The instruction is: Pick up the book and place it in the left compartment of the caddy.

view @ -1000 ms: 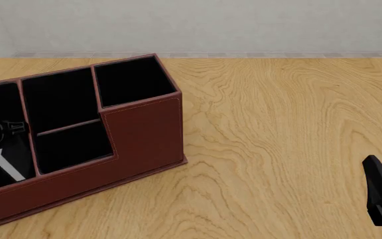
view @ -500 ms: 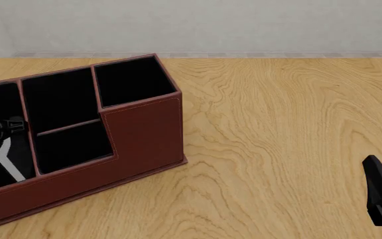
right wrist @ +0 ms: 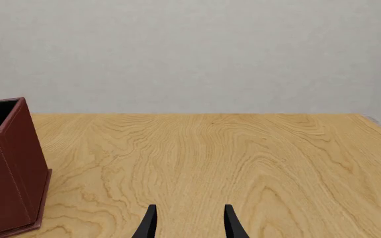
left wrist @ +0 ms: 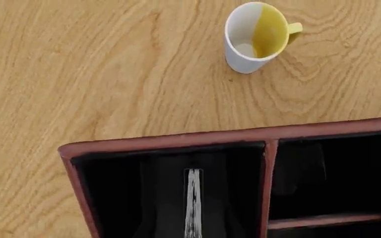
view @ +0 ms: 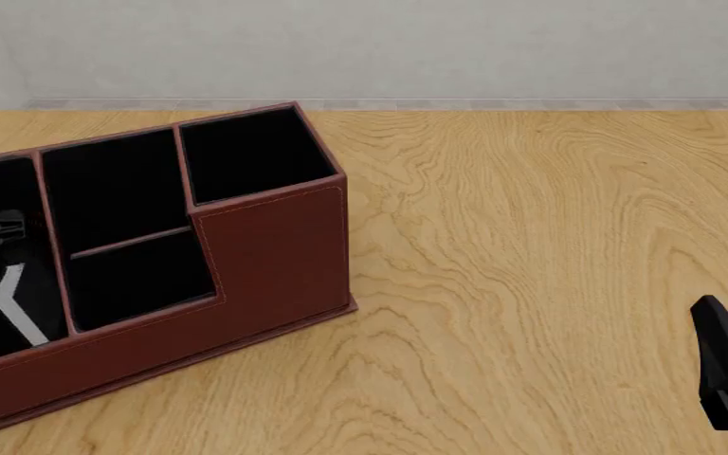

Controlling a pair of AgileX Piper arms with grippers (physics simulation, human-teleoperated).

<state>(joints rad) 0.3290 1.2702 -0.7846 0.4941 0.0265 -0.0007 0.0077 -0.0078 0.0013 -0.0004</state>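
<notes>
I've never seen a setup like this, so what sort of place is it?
Likely a computer-simulated desk, not a real room: a bare wooden table against a blank wall, with a leather-look caddy, a mug and a robot claw.

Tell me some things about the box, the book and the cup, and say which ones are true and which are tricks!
1. The book is down inside the left compartment of the caddy. True: its white page edges show against the black lining.
2. The right gripper is holding the book. False: its fingers are apart with nothing between them, and it hangs over bare table.
3. A white and yellow mug stands on the table outside the caddy. True.
4. The mug is in one of the caddy's compartments. False: it sits on the wood beyond the caddy's rim.
5. The caddy is blue. False: it is reddish-brown with black inside.
</notes>
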